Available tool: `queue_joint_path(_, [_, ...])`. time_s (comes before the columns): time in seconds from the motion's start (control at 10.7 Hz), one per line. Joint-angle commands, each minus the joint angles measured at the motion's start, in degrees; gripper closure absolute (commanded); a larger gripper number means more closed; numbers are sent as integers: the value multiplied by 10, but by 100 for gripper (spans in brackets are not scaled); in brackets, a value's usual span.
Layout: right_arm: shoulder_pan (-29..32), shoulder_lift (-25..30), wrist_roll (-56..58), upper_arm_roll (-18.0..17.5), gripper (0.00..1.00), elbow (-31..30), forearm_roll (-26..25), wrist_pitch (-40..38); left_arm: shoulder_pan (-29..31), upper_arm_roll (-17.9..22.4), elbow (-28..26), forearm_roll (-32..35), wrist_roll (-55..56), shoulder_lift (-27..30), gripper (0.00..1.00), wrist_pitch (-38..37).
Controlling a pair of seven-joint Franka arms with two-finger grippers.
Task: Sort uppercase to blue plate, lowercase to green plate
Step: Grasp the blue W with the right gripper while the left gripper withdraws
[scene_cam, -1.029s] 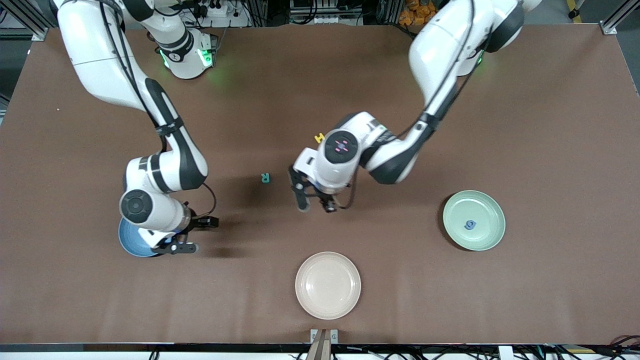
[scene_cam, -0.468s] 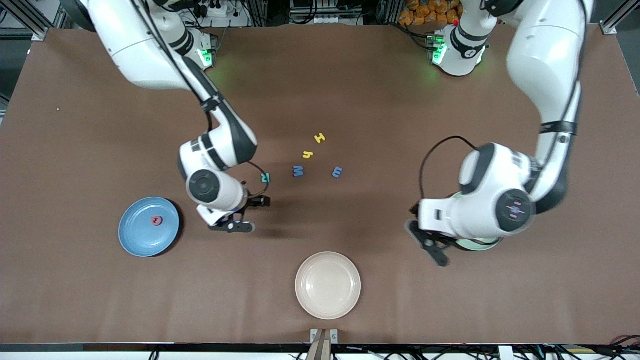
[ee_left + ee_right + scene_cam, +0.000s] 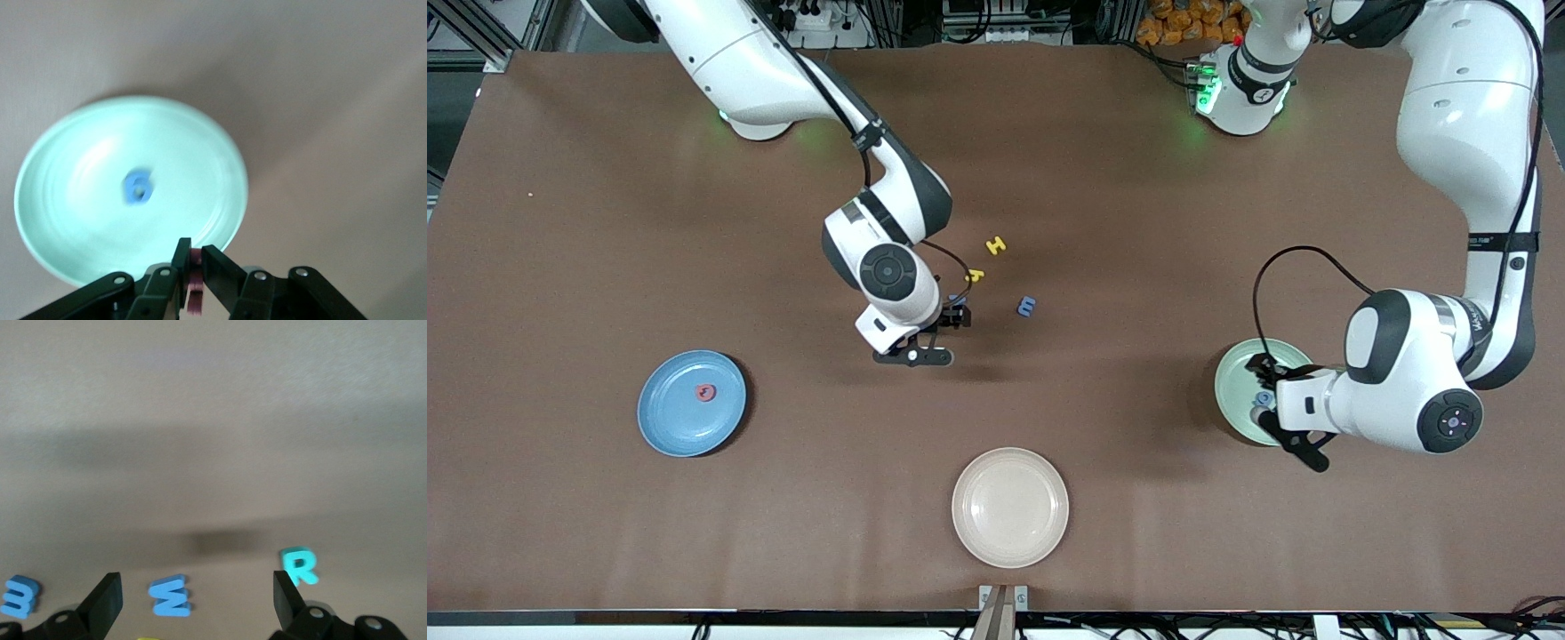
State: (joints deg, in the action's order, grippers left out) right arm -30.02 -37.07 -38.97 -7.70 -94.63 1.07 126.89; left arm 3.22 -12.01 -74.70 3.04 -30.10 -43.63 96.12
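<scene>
Left tool hangs over the green plate, clamped tight on the small red m; the blue g lies in that plate. Right tool gapes wide and empty over the teal R and blue M, well apart from the green plate.

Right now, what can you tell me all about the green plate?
The green plate is round, shallow and pale mint, smooth and a bit shiny, with a raised rim. It lies flat on the brown table toward the left arm's end. A tiny blue letter g lies in its middle. The left tool hangs over its edge, shut on a small red letter, and the arm hides part of the plate from the front camera.
</scene>
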Motion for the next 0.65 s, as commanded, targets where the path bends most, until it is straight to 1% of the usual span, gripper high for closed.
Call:
queue_joint_path(0.0, [-2,32,-14,1,0,-94,0,87,6,14,-39,18,2,19,94,1])
queue_joint_path(0.19, [-18,33,-16,1,0,-106,0,94,6,18,-33,11,11,17,0,13])
queue_joint_path(0.47, [-35,32,-43,1,0,-111,0,96,-1,16,-11,7,15,22,0,19])
queue_joint_path(0.56, [-41,31,-49,1,0,-111,0,100,-8,10,-4,8,39,30,0,19])
